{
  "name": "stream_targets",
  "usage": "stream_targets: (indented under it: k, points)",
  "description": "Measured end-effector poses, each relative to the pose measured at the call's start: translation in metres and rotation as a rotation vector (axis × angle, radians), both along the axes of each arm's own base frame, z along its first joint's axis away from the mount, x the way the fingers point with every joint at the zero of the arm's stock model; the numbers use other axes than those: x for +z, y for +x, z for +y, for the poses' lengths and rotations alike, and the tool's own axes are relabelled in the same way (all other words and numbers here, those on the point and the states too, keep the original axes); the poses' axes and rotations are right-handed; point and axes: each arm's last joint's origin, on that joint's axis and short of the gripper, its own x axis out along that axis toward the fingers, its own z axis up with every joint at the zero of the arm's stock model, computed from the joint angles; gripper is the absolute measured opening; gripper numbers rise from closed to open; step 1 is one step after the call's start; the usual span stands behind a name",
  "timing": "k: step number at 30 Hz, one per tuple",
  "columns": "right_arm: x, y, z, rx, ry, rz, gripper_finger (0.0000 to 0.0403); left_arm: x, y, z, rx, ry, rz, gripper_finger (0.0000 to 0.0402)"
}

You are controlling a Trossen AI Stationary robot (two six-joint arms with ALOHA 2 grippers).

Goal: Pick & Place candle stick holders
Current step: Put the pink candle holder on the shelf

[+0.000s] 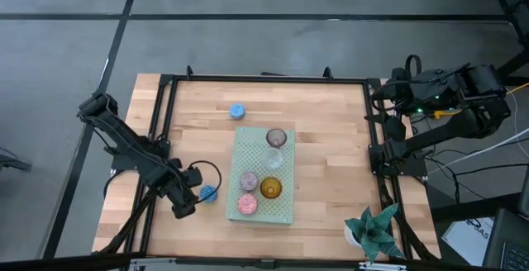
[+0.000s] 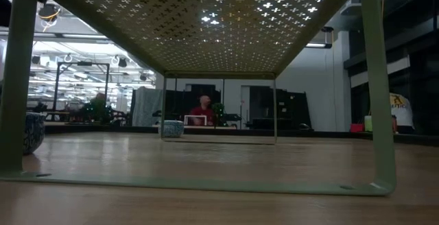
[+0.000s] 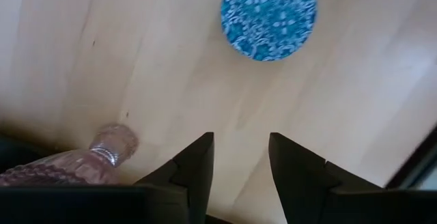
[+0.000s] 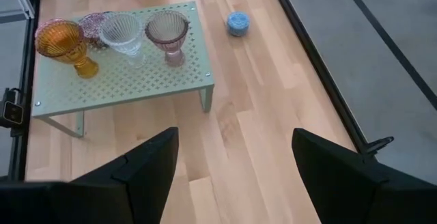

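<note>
- Currently, the wooden table [image 1: 322, 139] is seen framed in black rails, with the left arm low at its left edge and the right arm folded back off the right edge.
- A pale green perforated board [image 1: 285, 205] is placed mid-table on legs; from the low view only its underside and legs are shown.
- A green plant in a white pot [image 1: 374, 230] is noted at the right front corner.
- Left claw [image 3: 240, 166]: fingers are held partly open, nothing between them, pointed down at bare table just short of a blue holder [image 1: 207, 192], which is not touched.
- Right claw [image 4: 235, 162]: fingers are spread wide and empty, held well away from the board.
- Progress, as judged: five holders are set on the board, namely mauve [image 1: 276, 138], clear [image 1: 273, 160], amber [image 1: 270, 188], brownish [image 1: 249, 180] and pink [image 1: 246, 204]. Two blue ones are left on the table, the second [image 1: 237, 111] near the far edge.
- A glass piece [image 3: 113, 142] is seen beside the left claw; its identity cannot be settled. No further holder can be made out.
</note>
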Motion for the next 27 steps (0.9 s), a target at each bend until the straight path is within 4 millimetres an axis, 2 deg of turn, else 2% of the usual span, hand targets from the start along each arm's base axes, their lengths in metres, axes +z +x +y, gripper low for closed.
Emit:
stream_targets:
  k: [6,12,18,22,27]
  points:
    - [0.0,0.0,0.0,0.016,-0.016,0.004,0.0288,0.019,-0.001,0.0,0.02,0.016,0.019,0.0125]
    - [0.0,0.0,0.0,0.016,-0.016,0.004,0.0288,0.037,-0.019,0.005,0.087,0.13,0.098,0.0117]
    - [0.0,0.0,0.0,0.014,-0.013,0.003,0.0288,0.031,-0.036,0.008,0.197,0.148,0.114,0.0126]
    - [0.0,0.0,0.0,0.016,-0.015,0.004,0.0288,0.028,-0.041,0.014,0.28,0.143,0.107,0.0153]
    - [0.0,0.0,0.0,0.016,-0.015,0.004,0.0288,0.019,-0.046,0.019,0.304,0.138,0.131,0.0194]
